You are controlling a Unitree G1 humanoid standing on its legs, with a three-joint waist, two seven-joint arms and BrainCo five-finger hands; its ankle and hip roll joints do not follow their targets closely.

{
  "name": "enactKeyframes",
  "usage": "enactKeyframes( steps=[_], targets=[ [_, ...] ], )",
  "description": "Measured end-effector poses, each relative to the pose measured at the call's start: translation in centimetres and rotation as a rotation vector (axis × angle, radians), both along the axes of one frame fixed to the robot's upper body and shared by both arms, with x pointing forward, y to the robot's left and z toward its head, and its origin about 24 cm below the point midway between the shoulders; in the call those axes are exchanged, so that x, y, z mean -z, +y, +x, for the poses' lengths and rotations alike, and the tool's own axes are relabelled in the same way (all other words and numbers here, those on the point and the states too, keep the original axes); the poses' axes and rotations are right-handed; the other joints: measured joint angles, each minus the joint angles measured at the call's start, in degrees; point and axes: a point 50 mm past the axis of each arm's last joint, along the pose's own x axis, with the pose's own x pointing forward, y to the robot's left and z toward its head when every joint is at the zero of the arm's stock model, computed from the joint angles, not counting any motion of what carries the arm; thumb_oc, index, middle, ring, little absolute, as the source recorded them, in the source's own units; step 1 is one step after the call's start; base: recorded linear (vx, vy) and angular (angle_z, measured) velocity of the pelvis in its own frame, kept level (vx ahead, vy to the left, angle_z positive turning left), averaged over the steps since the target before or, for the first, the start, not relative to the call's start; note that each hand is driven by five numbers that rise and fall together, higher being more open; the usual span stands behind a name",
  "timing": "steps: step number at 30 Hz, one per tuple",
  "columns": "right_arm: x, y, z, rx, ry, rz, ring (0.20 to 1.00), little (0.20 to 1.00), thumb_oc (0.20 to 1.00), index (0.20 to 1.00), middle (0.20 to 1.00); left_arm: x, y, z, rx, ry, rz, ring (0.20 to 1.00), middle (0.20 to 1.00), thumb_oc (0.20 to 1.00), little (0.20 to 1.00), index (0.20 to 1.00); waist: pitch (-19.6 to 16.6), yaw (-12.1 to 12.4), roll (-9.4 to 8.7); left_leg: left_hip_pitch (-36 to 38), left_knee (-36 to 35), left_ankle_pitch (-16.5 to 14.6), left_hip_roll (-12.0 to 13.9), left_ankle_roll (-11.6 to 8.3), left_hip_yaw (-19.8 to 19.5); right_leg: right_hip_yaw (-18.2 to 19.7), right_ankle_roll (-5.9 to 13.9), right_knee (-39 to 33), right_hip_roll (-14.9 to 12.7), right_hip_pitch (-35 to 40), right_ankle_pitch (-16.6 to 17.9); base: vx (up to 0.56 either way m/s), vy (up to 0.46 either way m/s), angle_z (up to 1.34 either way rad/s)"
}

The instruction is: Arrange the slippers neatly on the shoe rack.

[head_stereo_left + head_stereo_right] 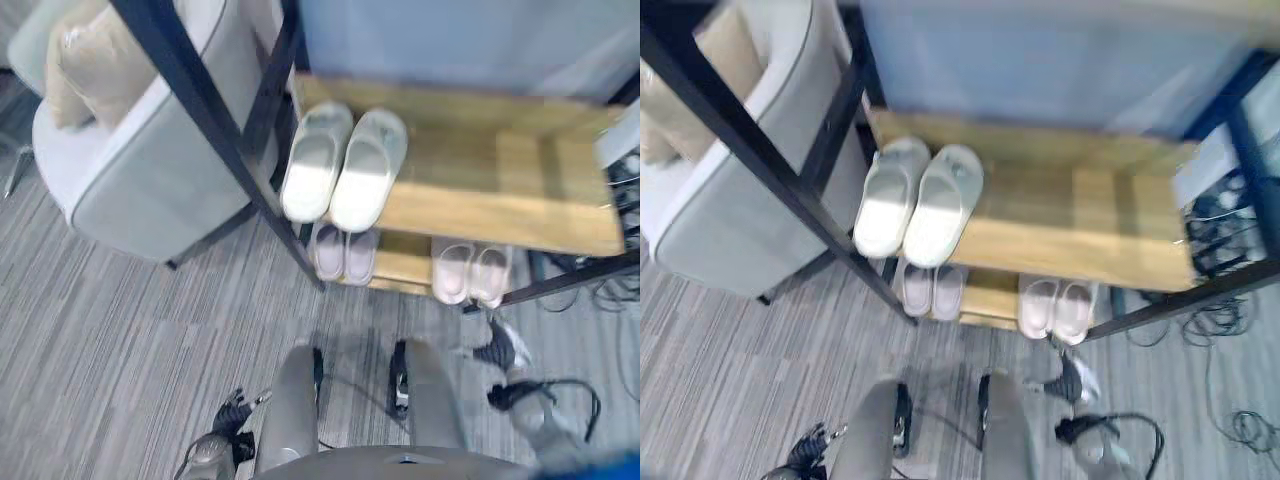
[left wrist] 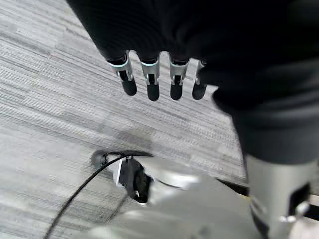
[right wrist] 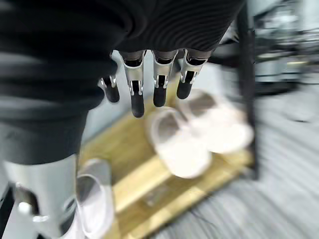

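Over on the left stands a grey armchair (image 1: 150, 170) with a tan cushion (image 1: 85, 60) tucked into it, on striped grey carpet (image 1: 120, 340). Low down beside it hangs the robot's left hand (image 1: 232, 412); its own wrist view shows the fingers (image 2: 152, 82) hanging loosely with nothing in them, just carpet beneath.

Next comes the shoe rack (image 1: 520, 215), black-framed with wooden shelves. On the left end of the upper shelf sits a pair of pale green slippers (image 1: 345, 165), side by side and touching, toes pointing in away from the robot. On the lower shelf just beneath them is a pair of lilac slippers (image 1: 345, 252), also together. Further right on that lower shelf a pair of pinkish-white slippers (image 1: 472, 272) rests near the right post, the two lying close alongside each other.

Lower right, the right hand (image 1: 500, 350) hovers just in front of that pair. From its wrist view the fingers (image 3: 159, 84) are relaxed and empty, the pink-white pair lying past them on the wood.

To my eye the job looks practically finished: all three pairs are on the rack, paired up, and no slipper lies on the carpet. At most, a small straightening of the right-hand pair might remain.
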Motion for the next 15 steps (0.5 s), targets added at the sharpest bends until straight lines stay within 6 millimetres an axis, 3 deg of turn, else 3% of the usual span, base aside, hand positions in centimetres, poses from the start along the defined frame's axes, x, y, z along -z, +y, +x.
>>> enactKeyframes(
  steps=[1, 2, 4, 6, 7, 9, 12, 15],
  targets=[
    [1.9, 0.0, -2.4, 0.092, 0.11, 0.042, 1.0, 1.0, 1.0, 1.0, 1.0, 0.1, 0.1, -0.4, 0.053, 0.024, 0.017, 1.0, 1.0, 1.0, 1.0, 1.0, -0.7, 0.1, -0.24, 6.1, -6.9, 2.7, -0.1, 0.55, 0.0, -0.9, 0.08, -7.1, -0.1, 6.1, 2.3, 0.17, -0.026, -0.03],
    [2.7, 0.2, -3.8, 0.146, 0.157, 0.086, 1.0, 1.0, 1.0, 1.0, 1.0, 0.2, 0.0, -0.9, 0.068, 0.047, 0.019, 1.0, 1.0, 1.0, 1.0, 1.0, -1.9, 0.1, 0.05, 9.2, -11.4, 3.1, 0.0, 0.66, 0.1, -1.4, 0.35, -10.3, 0.1, 8.9, 2.8, 0.18, -0.045, 0.06],
    [5.0, 1.3, -6.0, 0.308, 0.283, 0.216, 1.0, 1.0, 1.0, 1.0, 1.0, 0.7, -0.5, -2.1, 0.024, 0.101, -0.01, 1.0, 1.0, 1.0, 1.0, 1.0, -3.9, 0.3, -0.47, 19.2, -24.5, 9.0, -0.5, 0.93, 0.1, -2.4, 1.96, -21.5, 0.2, 18.0, 7.1, 0.26, -0.059, 0.09],
    [6.2, 0.8, -7.3, 0.364, 0.378, 0.255, 1.0, 1.0, 1.0, 1.0, 1.0, 1.2, -0.7, -4.5, 0.037, 0.205, -0.011, 1.0, 1.0, 1.0, 1.0, 1.0, -5.8, 0.1, 0.08, 27.6, -32.9, 11.6, -0.3, 0.86, 0.6, -3.1, 2.28, -27.9, 0.7, 25.4, 8.9, 0.22, -0.055, -0.03],
    [6.4, 0.4, -7.5, 0.392, 0.397, 0.261, 1.0, 1.0, 1.0, 1.0, 1.0, 1.4, -0.8, -5.8, 0.03, 0.244, -0.021, 1.0, 1.0, 1.0, 1.0, 1.0, -8.4, 0.4, 0.17, 29.4, -36.1, 12.8, -0.3, 0.84, 0.6, -3.2, 2.04, -29.6, 0.9, 26.5, 9.6, 0.16, -0.057, -0.03],
    [7.0, -0.2, -7.3, 0.442, 0.432, 0.28, 1.0, 1.0, 1.0, 1.0, 1.0, 1.6, -1.4, -6.8, 0.051, 0.293, -0.035, 1.0, 1.0, 1.0, 1.0, 1.0, -10.0, 0.9, 0.88, 35.7, -44.8, 16.8, 0.4, 0.81, 0.8, -3.7, 1.9, -35.8, 2.2, 31.4, 12.3, 0.09, -0.051, -0.05],
    [7.5, -0.8, -7.2, 0.422, 0.498, 0.234, 1.0, 1.0, 1.0, 1.0, 1.0, 1.7, -2.3, -5.8, 0.073, 0.271, -0.051, 1.0, 1.0, 1.0, 1.0, 1.0, -11.1, 2.0, 2.57, 38.1, -49.3, 18.8, 1.3, 0.73, 1.4, -3.7, 2.05, -45.0, 3.8, 35.8, 16.8, 0.04, -0.05, -0.08],
    [8.5, -1.2, -9.8, 0.467, 0.64, 0.201, 1.0, 1.0, 1.0, 1.0, 1.0, 1.8, -2.6, -5.2, 0.121, 0.269, -0.048, 1.0, 1.0, 1.0, 1.0, 1.0, -11.0, 2.4, 2.95, 39.5, -50.6, 19.3, 1.4, 0.57, 1.6, -3.8, 2.16, -50.3, 4.3, 39.2, 19.7, 0.06, -0.061, 0.0]
  ],
)
